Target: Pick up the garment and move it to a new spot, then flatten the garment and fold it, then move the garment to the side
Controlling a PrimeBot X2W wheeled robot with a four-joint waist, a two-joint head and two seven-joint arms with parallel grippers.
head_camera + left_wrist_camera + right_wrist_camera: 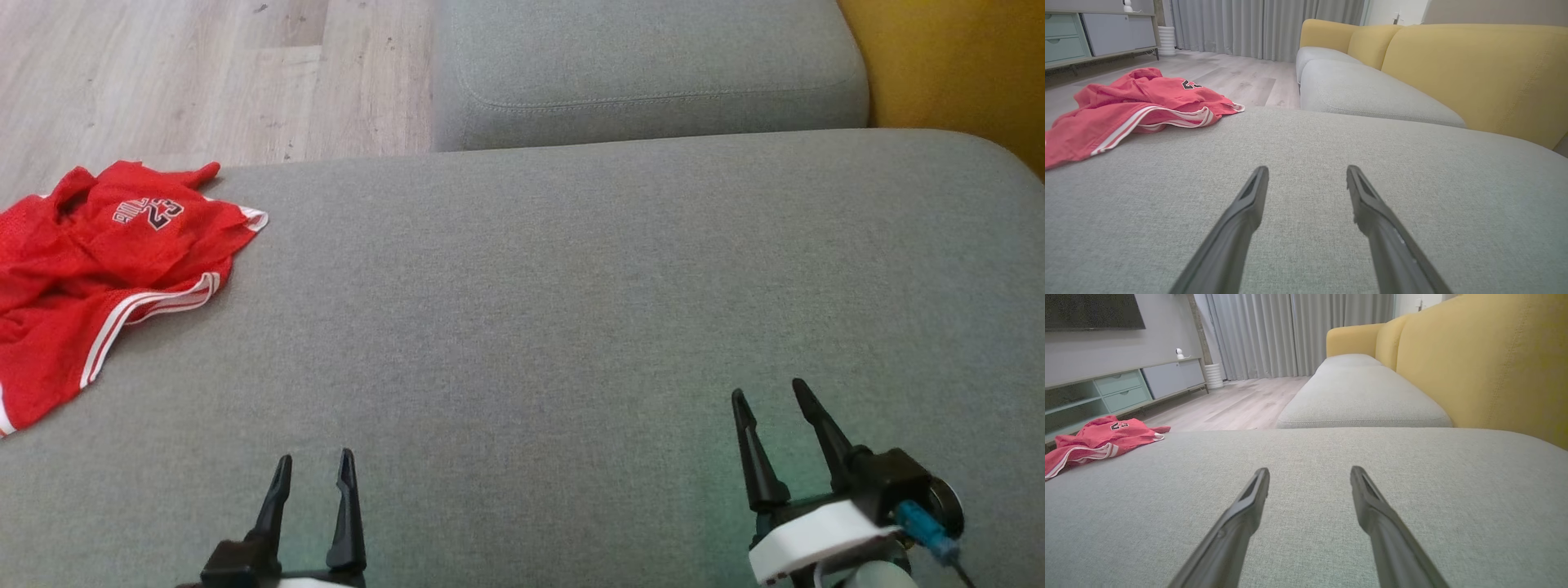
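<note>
Head view has the red garment [98, 269], white-striped and crumpled, lying at the left edge of the grey sofa cushion [522, 278], with wooden floor [204, 73] beyond it. Left hand [315, 457] and right hand [768, 389] sit at the bottom of that view over bare cushion, each released with its two dark fingers [348, 506] spread and nothing between them. Both hands are well apart from the garment, the left one nearer.

A grey sofa seat [571, 286] with yellow backrests [1474, 69] borders a wood floor [163, 73]; grey curtains [1290, 330] and a low cabinet [1126, 384] stand beyond.
</note>
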